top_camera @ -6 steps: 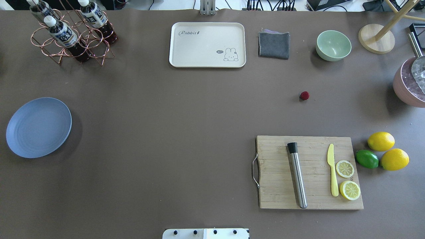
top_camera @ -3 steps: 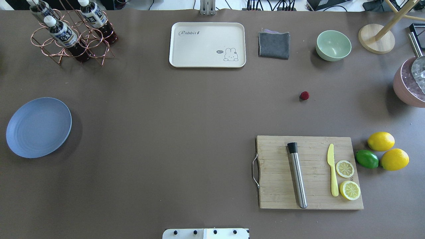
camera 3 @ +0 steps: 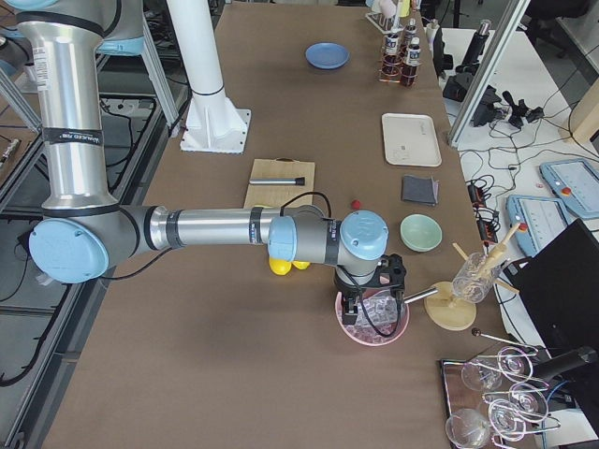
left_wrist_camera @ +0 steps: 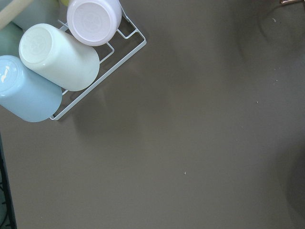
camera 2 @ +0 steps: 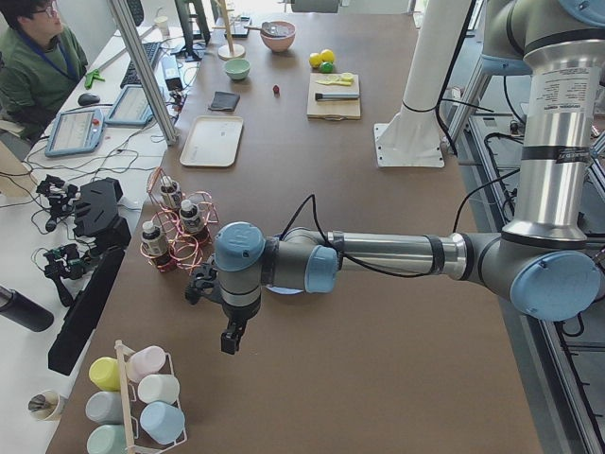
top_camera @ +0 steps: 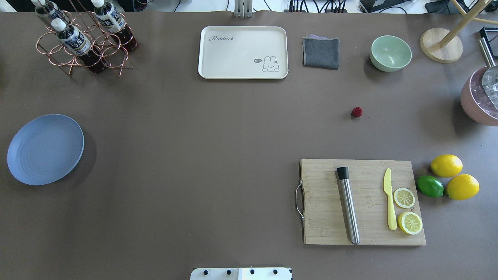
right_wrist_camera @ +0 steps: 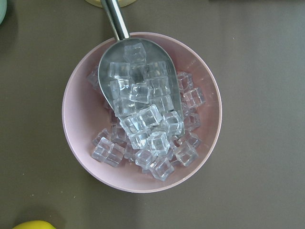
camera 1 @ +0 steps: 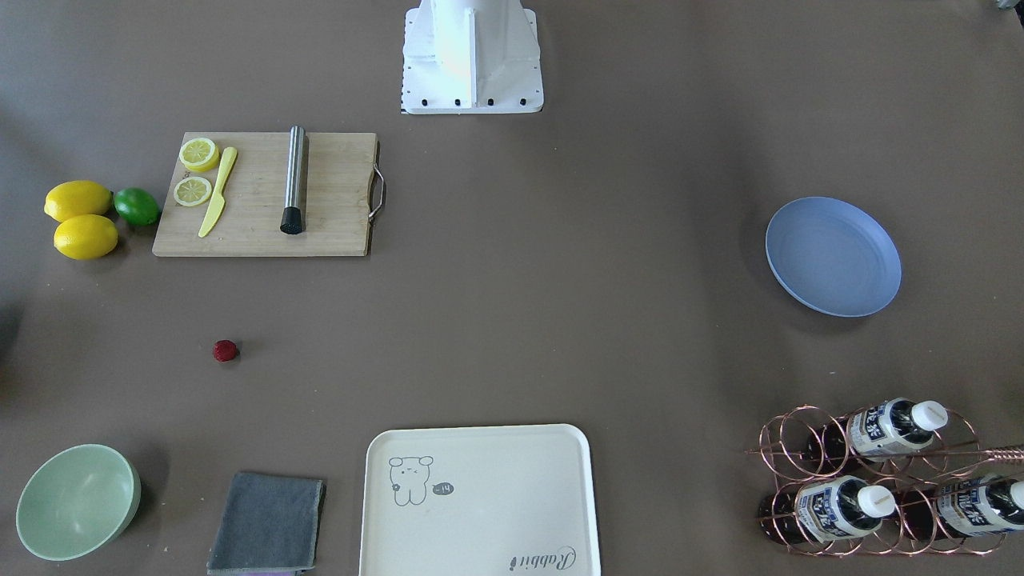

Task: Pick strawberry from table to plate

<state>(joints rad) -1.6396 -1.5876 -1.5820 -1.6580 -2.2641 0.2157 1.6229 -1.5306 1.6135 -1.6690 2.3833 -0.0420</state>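
The strawberry is a tiny dark-red berry lying alone on the brown table, right of centre in the overhead view. The blue plate rests far away at the table's left edge with nothing on it. Only the side views show the grippers. My left gripper hangs high over the table's left end beside a rack of cups. My right gripper hovers over a pink bowl of ice at the right end. Both are wide open.
A cutting board with a muddler, knife and lemon halves lies in front of the strawberry, with two lemons and a lime beside it. At the far edge stand a cream tray, grey cloth, green bowl and bottle rack.
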